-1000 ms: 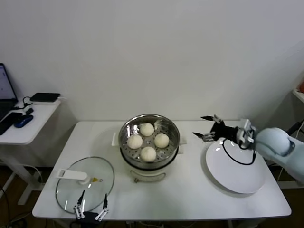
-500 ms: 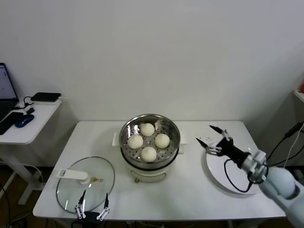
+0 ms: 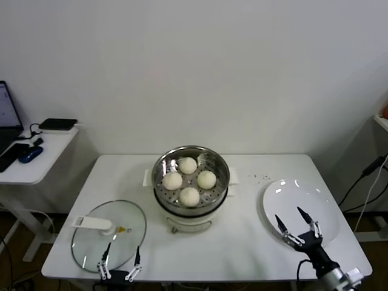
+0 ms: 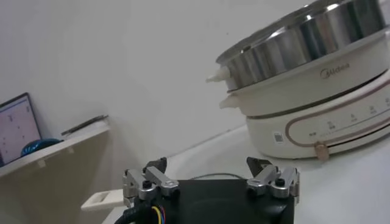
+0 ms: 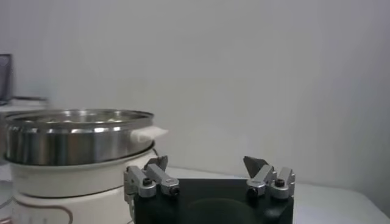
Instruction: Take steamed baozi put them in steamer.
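Inside steamer (image 3: pixel 190 176), mid-tabletop: four baozi (image 3: pixel 189 196) on perforated tray, task looks done. Right gripper (image 3: pixel 297 224) spread wide, empty, over plate (image 3: pixel 315 203) right of steamer. Left gripper (image 3: pixel 119 262) spread, parked by glass lid (image 3: pixel 109 233). Buns prob. soft, light; pinch sides gently.

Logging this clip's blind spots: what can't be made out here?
- Wrist views: cream-white baozi, hidden by the shiny steel steamer wall.
- Right wrist view: flat white plate, out of frame.
- Head view: open right pincer arm, cut by bottom edge.
- Head view: left pincer body, cut off beside the round glass lid.
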Tool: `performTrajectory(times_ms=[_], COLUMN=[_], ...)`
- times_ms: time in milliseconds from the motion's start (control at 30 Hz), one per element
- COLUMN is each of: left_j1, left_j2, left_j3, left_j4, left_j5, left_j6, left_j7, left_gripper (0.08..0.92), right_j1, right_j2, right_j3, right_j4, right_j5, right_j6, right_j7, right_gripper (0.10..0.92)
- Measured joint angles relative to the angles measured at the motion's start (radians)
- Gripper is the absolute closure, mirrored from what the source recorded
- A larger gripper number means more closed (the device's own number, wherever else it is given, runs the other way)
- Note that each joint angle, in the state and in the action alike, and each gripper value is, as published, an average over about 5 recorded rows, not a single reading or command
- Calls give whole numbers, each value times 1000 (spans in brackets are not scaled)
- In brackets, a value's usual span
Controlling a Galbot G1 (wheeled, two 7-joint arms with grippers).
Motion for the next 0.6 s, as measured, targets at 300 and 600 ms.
performTrajectory(times_ms=[300,600], left_j1=[8,13], left_j2=[-2,-3], left_j3=[7,8], left_j4=[-8,-19], left_j5=[8,10], left_j6=[-5,-5], left_j7=[-2,-2], left_gripper=[177,177], right_j1=[-54,-70], right_j2=[156,237], right_j3=[40,49], right_j4=[14,25], right_j5=[-42,-78], right_j6=[59,80], right_j7=[33,49], right_gripper=[203,203])
